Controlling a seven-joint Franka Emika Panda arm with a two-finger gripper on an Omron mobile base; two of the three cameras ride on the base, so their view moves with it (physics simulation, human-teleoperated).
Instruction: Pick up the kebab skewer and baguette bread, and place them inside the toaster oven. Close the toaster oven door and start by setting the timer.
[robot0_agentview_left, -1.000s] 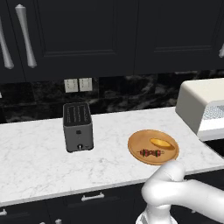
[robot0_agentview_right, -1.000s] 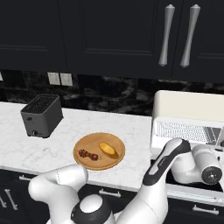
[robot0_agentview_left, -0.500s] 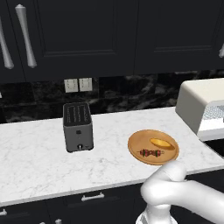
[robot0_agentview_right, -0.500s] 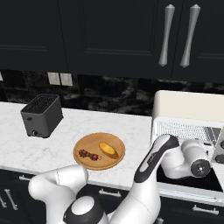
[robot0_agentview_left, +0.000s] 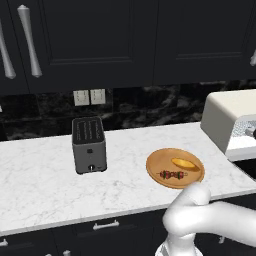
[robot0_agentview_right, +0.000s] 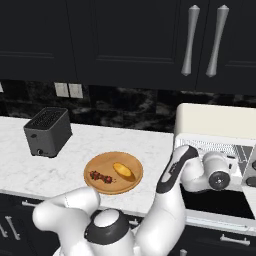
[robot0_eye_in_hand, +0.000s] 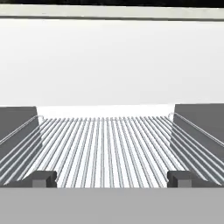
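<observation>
Kebab skewer (robot0_agentview_right: 100, 177) lies on the lower left part of the round wooden plate (robot0_agentview_right: 131, 186), centre-left of the right base view; baguette bread (robot0_agentview_right: 122, 170) lies just beside it, toward the plate's middle and upper right. In the left base view the same pair sits right of centre, bread (robot0_agentview_left: 185, 163) above skewer (robot0_agentview_left: 172, 174). Neither is touched by the arm.

Toaster oven (robot0_agentview_right: 220, 122) stands at the right edge of the right base view, cream top showing, cavity open with the wire rack (robot0_eye_in_hand: 105, 148) exposed. Its door cannot be made out clearly; judged dropped open below the arm's wrist.

Gripper (robot0_eye_in_hand: 111, 178): in the hand view both finger tips stand far apart at the bottom corners, nothing between them, so open wide and empty. It looks straight into the oven mouth over the rack.

Slot toaster (robot0_agentview_left: 89, 144) sits left of centre on the marble counter (robot0_agentview_left: 40, 190), well apart from the plate.

Judgement: loading step not yet begun; oven looks ready to receive. Next move calls for pulling the hand out of the cavity, swinging toward the plate at picture left, and coming down over the skewer or bread with the jaws across its short width. The skewer is thin and low; the grasp needs to reach near the plate surface.
</observation>
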